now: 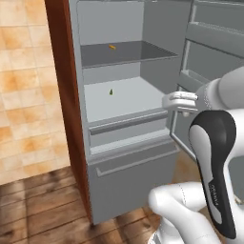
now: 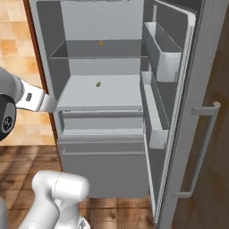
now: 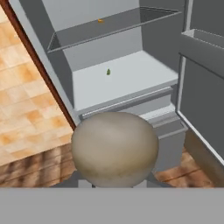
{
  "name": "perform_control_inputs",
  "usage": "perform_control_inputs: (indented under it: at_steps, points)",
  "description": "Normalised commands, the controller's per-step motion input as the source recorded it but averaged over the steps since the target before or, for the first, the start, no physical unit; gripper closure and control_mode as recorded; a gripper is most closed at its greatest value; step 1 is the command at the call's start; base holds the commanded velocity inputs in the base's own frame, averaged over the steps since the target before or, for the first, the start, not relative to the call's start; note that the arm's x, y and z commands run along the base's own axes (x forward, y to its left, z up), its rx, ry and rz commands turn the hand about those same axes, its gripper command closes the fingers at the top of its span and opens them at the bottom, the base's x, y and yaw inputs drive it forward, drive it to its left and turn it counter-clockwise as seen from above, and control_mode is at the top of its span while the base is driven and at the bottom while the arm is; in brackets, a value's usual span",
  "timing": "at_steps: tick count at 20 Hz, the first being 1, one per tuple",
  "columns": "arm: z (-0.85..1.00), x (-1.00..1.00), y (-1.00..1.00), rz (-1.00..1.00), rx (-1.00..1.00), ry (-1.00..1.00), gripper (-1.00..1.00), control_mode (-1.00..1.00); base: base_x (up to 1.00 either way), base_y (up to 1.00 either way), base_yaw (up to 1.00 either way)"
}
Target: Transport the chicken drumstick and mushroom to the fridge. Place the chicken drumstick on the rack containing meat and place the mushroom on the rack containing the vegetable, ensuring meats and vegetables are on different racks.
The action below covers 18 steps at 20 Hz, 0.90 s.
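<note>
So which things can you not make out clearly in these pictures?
- Small orange item on the upper rack: too small in every view to identify.
- Small green item on the lower rack: too small to name.
- The jaws: in the hand view the mushroom covers them.
- Chicken drumstick: I cannot locate it.
- Fridge drawers: closed fronts hide their contents.

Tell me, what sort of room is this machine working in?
Most likely a kitchen, a computer-rendered one. An open fridge stands ahead with shelves, drawers and door bins, beside a tan tiled wall and over a wooden floor. The arm holds a round mushroom in front of the fridge.
</note>
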Motion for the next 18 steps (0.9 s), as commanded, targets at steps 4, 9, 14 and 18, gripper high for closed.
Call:
perform_control_inputs:
  at_steps: [4, 9, 14, 18]
  points:
    - [0.0, 0.0, 0.0, 0.0, 0.0, 0.0, 1.0, 1.0, 0.98, -0.28, 0.02]
    - [0.0, 0.0, 0.0, 0.0, 0.0, 0.0, 1.0, 1.0, 0.99, 0.06, 0.0]
    - [0.0, 0.0, 0.0, 0.0, 0.0, 0.0, 1.0, 1.0, 0.8, -0.02, 0.01]
    - [0.0, 0.0, 0.0, 0.0, 0.0, 0.0, 1.0, 1.0, 0.26, -0.03, 0.12]
